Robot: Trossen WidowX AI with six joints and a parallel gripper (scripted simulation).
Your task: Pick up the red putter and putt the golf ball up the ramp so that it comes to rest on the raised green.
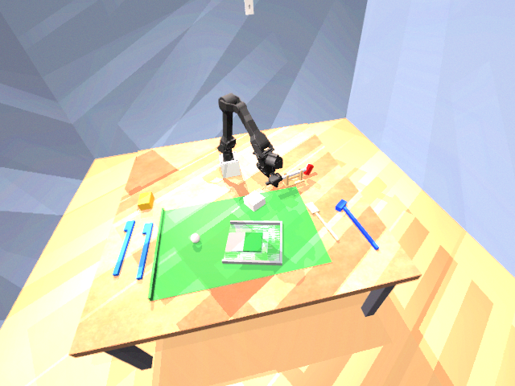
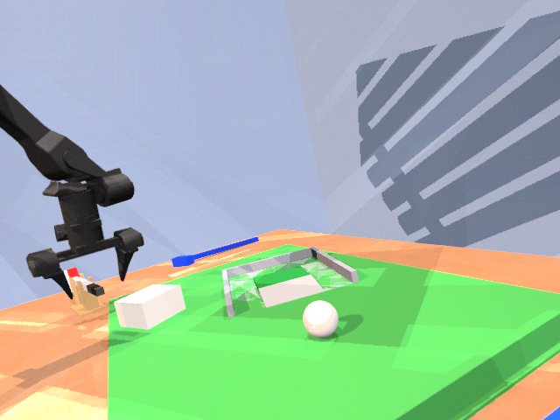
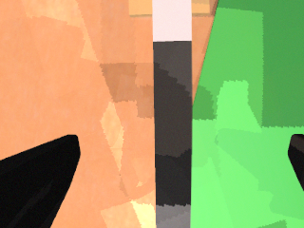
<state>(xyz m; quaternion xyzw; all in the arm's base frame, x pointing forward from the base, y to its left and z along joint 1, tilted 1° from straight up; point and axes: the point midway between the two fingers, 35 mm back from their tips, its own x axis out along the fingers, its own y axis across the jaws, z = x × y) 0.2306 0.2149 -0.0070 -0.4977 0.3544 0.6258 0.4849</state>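
Note:
The red putter (image 1: 308, 169) (image 2: 73, 273) (image 3: 172, 95) lies across a small wooden stand (image 2: 92, 307) at the back right of the table. It has a red head, a white shaft and a dark grip. My gripper (image 1: 274, 182) (image 2: 96, 289) (image 3: 184, 144) is wide open and empty, pointing down over the grip. In the wrist view the grip runs lengthwise between the two fingers, touching neither. The white golf ball (image 1: 195, 238) (image 2: 320, 318) rests on the green mat (image 1: 179, 274) (image 2: 226, 374), left of the pale ramp (image 1: 236, 241) (image 2: 291, 291) and the raised green (image 1: 253, 242) (image 2: 283, 276).
A white block (image 1: 254, 201) (image 2: 153, 304) sits at the mat's back edge, near the stand. Grey rails (image 1: 282, 243) (image 2: 267, 263) edge the ramp area. A blue putter (image 1: 360, 226) and a pale one (image 1: 326, 224) lie right; a yellow block (image 1: 145, 201) and two blue sticks lie left.

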